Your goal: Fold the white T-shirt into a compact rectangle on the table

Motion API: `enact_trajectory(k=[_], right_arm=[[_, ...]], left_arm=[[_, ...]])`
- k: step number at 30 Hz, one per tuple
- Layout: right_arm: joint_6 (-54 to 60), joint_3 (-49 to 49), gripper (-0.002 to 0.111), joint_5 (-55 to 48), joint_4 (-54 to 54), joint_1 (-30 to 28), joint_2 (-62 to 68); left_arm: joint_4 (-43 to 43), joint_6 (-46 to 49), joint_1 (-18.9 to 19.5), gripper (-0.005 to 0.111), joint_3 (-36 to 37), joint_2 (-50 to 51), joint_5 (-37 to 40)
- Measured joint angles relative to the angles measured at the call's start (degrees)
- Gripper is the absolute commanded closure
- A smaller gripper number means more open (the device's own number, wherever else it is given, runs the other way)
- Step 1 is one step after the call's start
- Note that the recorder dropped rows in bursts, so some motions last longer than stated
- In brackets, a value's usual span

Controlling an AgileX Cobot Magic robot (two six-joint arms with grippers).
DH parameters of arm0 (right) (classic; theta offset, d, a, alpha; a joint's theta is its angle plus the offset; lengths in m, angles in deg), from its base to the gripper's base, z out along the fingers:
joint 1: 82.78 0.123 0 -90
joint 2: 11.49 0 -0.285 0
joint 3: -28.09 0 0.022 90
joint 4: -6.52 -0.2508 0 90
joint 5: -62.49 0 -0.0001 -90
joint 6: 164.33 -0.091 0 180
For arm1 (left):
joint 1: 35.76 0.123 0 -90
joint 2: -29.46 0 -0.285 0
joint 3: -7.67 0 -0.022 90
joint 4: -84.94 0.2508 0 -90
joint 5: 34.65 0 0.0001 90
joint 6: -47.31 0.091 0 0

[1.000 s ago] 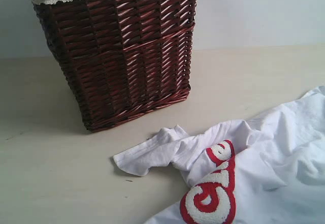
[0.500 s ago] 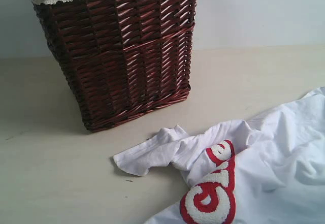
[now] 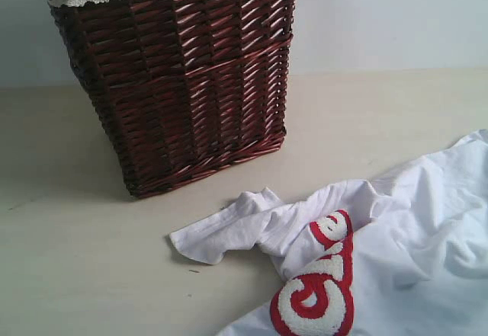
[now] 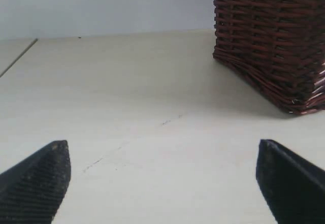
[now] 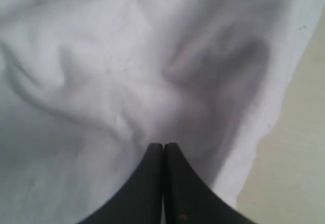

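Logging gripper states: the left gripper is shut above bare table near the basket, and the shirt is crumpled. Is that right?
No. The left gripper is open, its jaws wide apart, as the left wrist view shows. It is above bare table near the basket, and the shirt is crumpled.

The left gripper (image 4: 162,144) stood with its two dark, textured fingers (image 4: 39,183) spread wide apart, tips level with each other. The right gripper (image 5: 163,147) had its two black fingers (image 5: 142,189) pressed flat together, touching along their length.
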State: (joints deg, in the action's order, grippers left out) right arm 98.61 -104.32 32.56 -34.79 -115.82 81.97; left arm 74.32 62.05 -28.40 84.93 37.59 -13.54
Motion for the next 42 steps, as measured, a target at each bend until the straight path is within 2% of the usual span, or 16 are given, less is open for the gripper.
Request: enact_trajectory(k=[4,7,12,17,21,31,42], right_arm=[[0.0,0.0,0.108,1.39,-2.33,0.0,-0.95],[0.0,0.0,0.108,6.35,-2.62,0.0,-3.97],[-4.61,0.0,0.108,12.42,4.42,0.0,-5.53],[-10.84,0.0,0.108,10.46,12.82,0.0,-1.39],[-12.97,0.0,0.108,10.46,14.69,0.0,2.07],[-7.6,-0.1,0.108,5.48,13.72,0.0,6.2],[-5.29,-0.1,0.108,-1.69,11.11,0.0,2.5]], left_arm=[[0.0,0.0,0.0,0.013,0.0,0.0,0.0],[0.0,0.0,0.0,0.013,0.0,0.0,0.0],[0.0,0.0,0.0,0.013,0.0,0.0,0.0],[0.0,0.0,0.0,0.013,0.0,0.0,0.0],[0.0,0.0,0.0,0.013,0.0,0.0,0.0],[0.0,0.0,0.0,0.013,0.0,0.0,0.0],[0.0,0.0,0.0,0.013,0.0,0.0,0.0]])
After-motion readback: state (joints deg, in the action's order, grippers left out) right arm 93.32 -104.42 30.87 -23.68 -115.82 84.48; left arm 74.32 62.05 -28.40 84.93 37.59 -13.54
